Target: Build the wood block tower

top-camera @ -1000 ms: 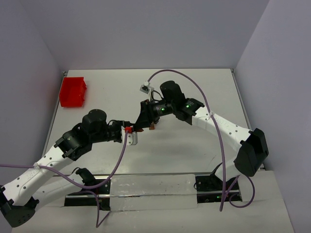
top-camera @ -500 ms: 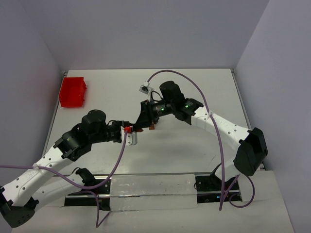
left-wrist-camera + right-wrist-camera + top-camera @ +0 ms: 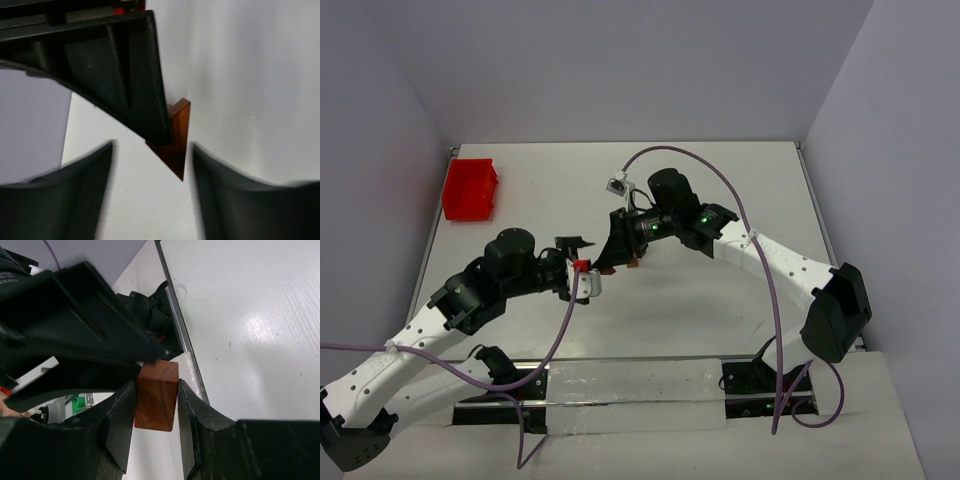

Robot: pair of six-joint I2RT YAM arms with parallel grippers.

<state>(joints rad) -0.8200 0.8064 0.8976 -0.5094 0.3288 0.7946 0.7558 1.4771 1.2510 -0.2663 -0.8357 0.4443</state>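
With the red tray (image 3: 470, 190) far left, we are clamping our right end effector (image 3: 156, 385) on a wooden block (image 3: 156, 407), left end effector (image 3: 150, 197) gaping beside.

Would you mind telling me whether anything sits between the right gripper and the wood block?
Nothing visible does: the right gripper is shut directly on the reddish-brown wood block, gripping its two opposite sides.

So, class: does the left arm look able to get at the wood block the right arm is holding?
Probably yes. The wood block sits just ahead of the left end effector, in line with its open jaws, with nothing between. But the right end effector is shut on it and covers one side.
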